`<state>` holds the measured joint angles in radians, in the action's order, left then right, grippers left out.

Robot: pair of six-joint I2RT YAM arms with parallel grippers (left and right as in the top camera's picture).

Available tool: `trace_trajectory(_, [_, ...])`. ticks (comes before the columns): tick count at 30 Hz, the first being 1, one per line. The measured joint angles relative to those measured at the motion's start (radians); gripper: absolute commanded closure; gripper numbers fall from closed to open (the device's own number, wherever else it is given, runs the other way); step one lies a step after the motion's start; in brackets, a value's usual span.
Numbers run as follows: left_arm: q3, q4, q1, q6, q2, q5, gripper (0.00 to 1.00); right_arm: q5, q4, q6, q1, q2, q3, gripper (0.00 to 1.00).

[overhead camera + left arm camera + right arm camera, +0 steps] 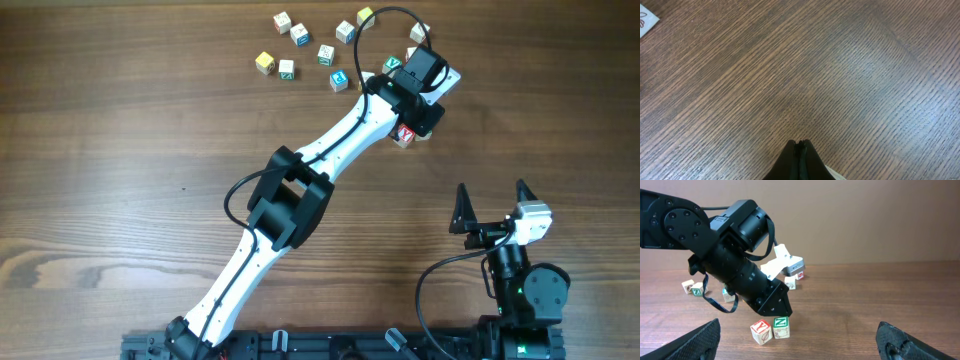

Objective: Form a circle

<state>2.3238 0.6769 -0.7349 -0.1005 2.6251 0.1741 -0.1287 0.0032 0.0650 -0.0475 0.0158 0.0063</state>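
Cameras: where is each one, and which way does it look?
Overhead: above the table, looking straight down; shows left arm and open right claw.
Left wrist: on that arm, facing bare wood; shut left claw shows.
Right wrist: low, looking across at the left arm; own fingers at bottom corners.
Shared: overhead and right wrist both see two letter cubes under the left wrist.

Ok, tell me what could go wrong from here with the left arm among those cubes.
1. The left claw is shut and sits low just above the red-letter cube and green Z cube; a nudge could split this side-by-side pair or tip one.
2. The left arm lies close beside the teal-print cube; swinging sideways may scatter it.
3. Overhead, the wrist hides the claw tips, so a push is hard to aim.
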Motion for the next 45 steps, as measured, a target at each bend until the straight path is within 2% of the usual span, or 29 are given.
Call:
trace_trajectory(3, [0.000,-0.003,0.000,-0.029,0.000,0.001,0.93,0.000,0.000,0.000,0.000,0.000,0.000,0.00])
trace_trajectory(12, [0.000,-0.132,-0.005,-0.059,-0.001,0.035,0.96,0.000,0.000,0.000,0.000,0.000,0.000,0.00])
trace_trajectory(17, [0.000,-0.088,-0.016,-0.060,-0.002,0.106,0.96,0.000,0.000,0.000,0.000,0.000,0.000,0.00])
trace_trajectory(25, [0.000,-0.001,-0.058,-0.060,-0.002,0.132,0.96,0.000,0.000,0.000,0.000,0.000,0.000,0.00])
trace_trajectory(45, [0.000,0.027,-0.070,-0.060,-0.002,0.066,0.96,0.000,0.000,0.000,0.000,0.000,0.000,0.00])
